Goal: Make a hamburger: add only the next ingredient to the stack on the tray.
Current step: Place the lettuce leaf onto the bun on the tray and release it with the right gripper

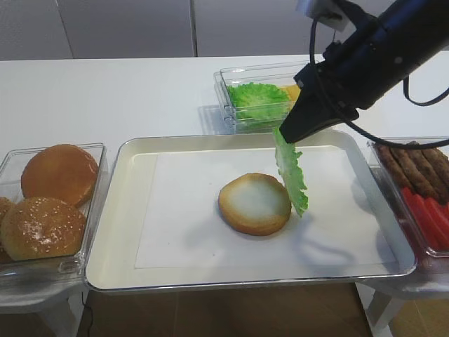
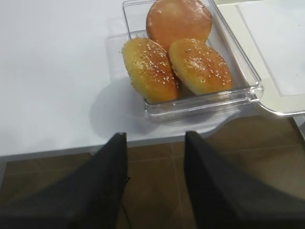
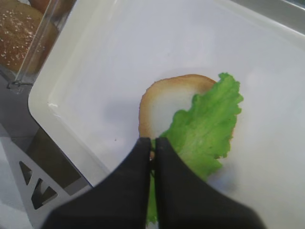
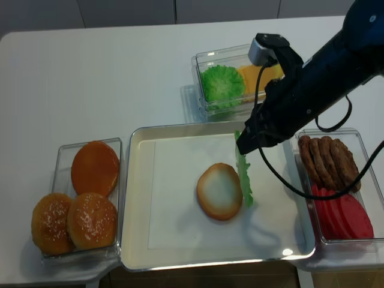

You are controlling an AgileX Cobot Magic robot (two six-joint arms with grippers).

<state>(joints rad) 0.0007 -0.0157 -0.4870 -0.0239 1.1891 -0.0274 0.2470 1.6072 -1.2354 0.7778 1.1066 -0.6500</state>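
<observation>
Now the right gripper has its fingers pinched tight on the top edge of the lettuce leaf, which hangs edge-on just right of the bun bottom, its lower tip close to the bun's right rim; contact cannot be told. That bun bottom lies mid-tray on the silver tray. Off the near left edge, the left gripper hovers with fingers parted, holding nothing, near the tub of bun tops.

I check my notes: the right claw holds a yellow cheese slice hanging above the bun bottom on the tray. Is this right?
Not quite. The right claw holds a green lettuce leaf, not cheese, as the exterior high view shows. It hangs by the bun bottom on the tray.
</observation>
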